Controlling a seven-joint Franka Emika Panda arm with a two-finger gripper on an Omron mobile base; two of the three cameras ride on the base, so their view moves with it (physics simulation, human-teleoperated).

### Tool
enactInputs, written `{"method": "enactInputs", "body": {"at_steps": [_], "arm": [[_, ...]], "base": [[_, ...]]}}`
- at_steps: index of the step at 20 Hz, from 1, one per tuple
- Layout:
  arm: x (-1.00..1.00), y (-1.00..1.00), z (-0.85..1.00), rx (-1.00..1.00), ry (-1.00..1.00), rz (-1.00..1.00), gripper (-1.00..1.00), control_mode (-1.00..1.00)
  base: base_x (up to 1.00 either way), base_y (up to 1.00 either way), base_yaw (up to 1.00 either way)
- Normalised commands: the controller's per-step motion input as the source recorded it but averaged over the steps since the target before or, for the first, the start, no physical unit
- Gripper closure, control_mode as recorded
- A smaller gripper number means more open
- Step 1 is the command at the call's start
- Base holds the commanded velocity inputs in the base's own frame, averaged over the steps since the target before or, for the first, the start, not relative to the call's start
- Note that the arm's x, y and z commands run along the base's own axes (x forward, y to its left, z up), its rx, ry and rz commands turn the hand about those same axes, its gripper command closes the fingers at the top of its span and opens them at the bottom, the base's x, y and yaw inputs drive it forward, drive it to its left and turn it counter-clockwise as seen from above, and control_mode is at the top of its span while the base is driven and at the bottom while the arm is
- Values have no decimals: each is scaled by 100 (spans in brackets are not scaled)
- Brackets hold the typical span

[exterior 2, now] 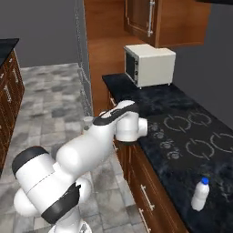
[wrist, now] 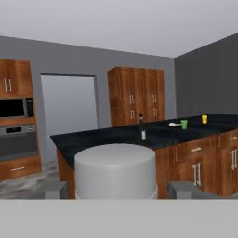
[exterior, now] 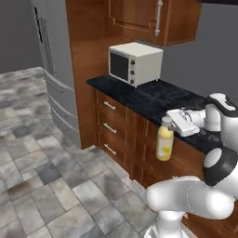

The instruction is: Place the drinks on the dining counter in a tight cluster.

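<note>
The gripper [exterior: 171, 124] is clamping the yellow juice bottle [exterior: 164, 143] by its whitish cap, carrying it upright beside the cooktop counter [exterior: 153, 100]; the wine bottle [wrist: 142, 127] is already standing on the dining counter [wrist: 116, 135], awaiting companions; the small white bottle [exterior 2: 200, 194] is sitting by the cooktop

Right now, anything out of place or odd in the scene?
Nothing spilled or damaged. The yellow juice bottle hangs upright in the pincer, off the counter, over the floor. The small white bottle stands alone on the cooktop counter, and the wine bottle stands on the dining counter.

Three bottles [exterior: 164, 142] [exterior 2: 200, 194] [wrist: 142, 127], one microwave [exterior: 135, 62], two cups [wrist: 184, 124].
</note>
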Motion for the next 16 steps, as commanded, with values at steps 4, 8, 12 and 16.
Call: {"method": "enactInputs", "body": {"at_steps": [4, 8, 12, 16], "arm": [[0, 0, 0, 0, 0, 0, 100, 100], [0, 0, 0, 0, 0, 0, 100, 100], [0, 0, 0, 0, 0, 0, 100, 100], [0, 0, 0, 0, 0, 0, 100, 100]], "base": [[1, 48, 69], [26, 43, 51], [55, 38, 36], [67, 35, 29]]}}
